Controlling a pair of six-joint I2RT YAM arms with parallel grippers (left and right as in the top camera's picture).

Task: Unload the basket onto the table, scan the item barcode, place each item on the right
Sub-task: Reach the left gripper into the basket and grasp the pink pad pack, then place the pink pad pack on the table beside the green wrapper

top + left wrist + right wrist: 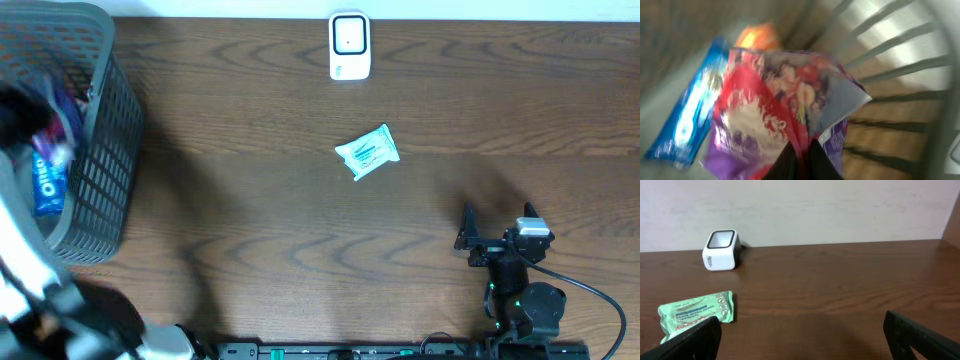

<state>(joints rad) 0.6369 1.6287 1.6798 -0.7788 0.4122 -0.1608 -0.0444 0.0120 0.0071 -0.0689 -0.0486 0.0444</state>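
Landmark: grey slatted plastic basket (105,150), its ribs also in my left wrist view (900,65); all places below are given from it.
Surface: dark brown wood-grain table (250,220), with the basket standing on it.
Left gripper (802,150): inside the basket, dark fingers pinched tight on the bottom edge of the red and purple glossy foil snack bag (775,100).
Bag, lettering: there is white script on the red panel, but it is blurred and I can't read it. The foil is crinkled and shiny.
Bag, place: inside the basket, held up over the other contents.
Blue packet (695,115): a long glossy wrapper in the basket, just beside the bag; from overhead (48,185) the white letters look like "OREO".
Orange rounded item (757,36): in the basket behind the bag, too blurred to name.
White box-shaped barcode scanner (349,45): well right of the basket, with a dark-framed window on top. There is small grey print on its front (720,250), not legible.
Pale green flat plastic packet (368,152): well right of the basket, lying flat. Its darker green print (696,311) is too small to read.
Right gripper (497,215): far right of the basket, jaws spread wide (802,320), holding nothing.
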